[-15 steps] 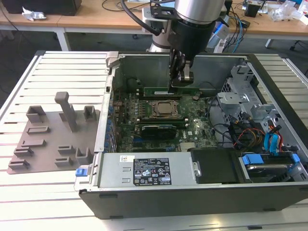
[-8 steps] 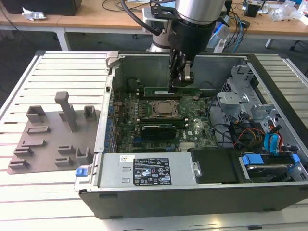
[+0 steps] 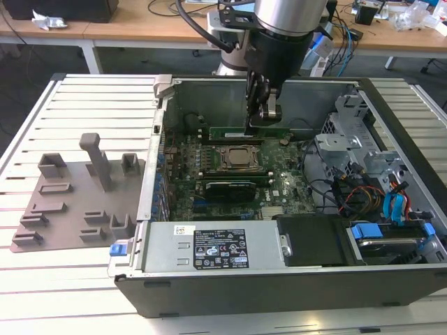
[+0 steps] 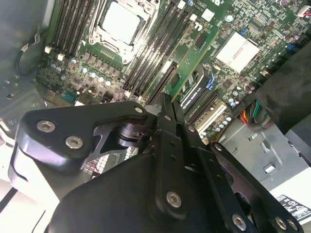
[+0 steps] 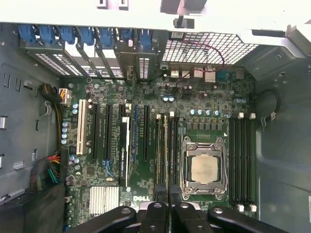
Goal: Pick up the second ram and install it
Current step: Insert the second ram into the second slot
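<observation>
**A:** How many computers do you count?

**B:** One open dark-grey metal computer case (image 3: 279,293), on one white slatted tabletop (image 3: 91,105). Beside it there is one flat grey plastic fixture plate (image 3: 70,230) with one tall grey upright post (image 3: 96,159). Its lower blocks I cannot count surely.

**A:** And inside the case?

**B:** One green motherboard (image 5: 194,97), one square metal-framed processor socket (image 5: 204,167), one ribbed silver heat sink (image 5: 103,200) and one long white card slot (image 5: 81,128). I count seven blue plastic tabs (image 5: 66,35) in a row, and four long black memory slots (image 5: 238,160) on one side of the socket.

**A:** Any loose sticks?

**B:** One long flat green circuit-board stick (image 3: 230,130) and one black end effector (image 5: 165,191).
</observation>
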{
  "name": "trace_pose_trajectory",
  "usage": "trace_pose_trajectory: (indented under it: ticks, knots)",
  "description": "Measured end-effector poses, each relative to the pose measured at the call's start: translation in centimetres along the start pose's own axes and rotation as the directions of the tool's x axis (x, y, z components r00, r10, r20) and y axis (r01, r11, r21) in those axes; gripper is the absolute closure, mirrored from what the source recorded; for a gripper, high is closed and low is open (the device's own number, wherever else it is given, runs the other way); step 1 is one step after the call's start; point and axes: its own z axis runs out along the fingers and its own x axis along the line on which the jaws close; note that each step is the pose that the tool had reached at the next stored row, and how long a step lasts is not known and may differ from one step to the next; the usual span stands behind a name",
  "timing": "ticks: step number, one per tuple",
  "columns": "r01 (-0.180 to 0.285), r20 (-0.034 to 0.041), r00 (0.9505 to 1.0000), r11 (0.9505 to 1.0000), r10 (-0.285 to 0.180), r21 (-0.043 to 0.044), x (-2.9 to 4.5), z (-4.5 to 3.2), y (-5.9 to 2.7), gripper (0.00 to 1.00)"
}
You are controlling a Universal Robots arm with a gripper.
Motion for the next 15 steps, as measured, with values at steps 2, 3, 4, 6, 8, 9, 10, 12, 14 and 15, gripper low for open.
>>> trace_pose_trajectory:
  ticks: [2,3,4,6,8,9,10,12,14,15]
  knots:
    - [-0.073,0.0069,0.9973,0.9974,0.073,0.0037,0.0,0.38,-0.02,0.87]
    - [-0.074,0.0119,0.9972,0.9973,0.074,0.0035,0.0,0.46,-0.02,0.87]
    - [-0.073,0.0167,0.9972,0.9973,0.073,0.0033,0.01,0.67,-0.05,0.87]
    - [-0.073,0.0169,0.9972,0.9973,0.073,0.0032,0.04,1.18,-0.1,0.87]
    - [-0.073,0.017,0.9972,0.9973,0.073,0.0032,0.06,1.57,-0.13,0.87]
    - [-0.073,0.0169,0.9972,0.9973,0.073,0.0031,0.06,1.65,-0.14,0.87]
    - [-0.073,0.0168,0.9972,0.9973,0.073,0.0032,0.07,1.82,-0.15,0.87]
    - [-0.073,0.0168,0.9972,0.9973,0.073,0.0031,0.09,2.12,-0.18,0.87]
    - [-0.073,0.0169,0.9972,0.9973,0.073,0.0032,0.11,2.57,-0.22,0.87]
    - [-0.073,0.0169,0.9972,0.9973,0.073,0.0032,0.14,2.98,-0.26,0.87]
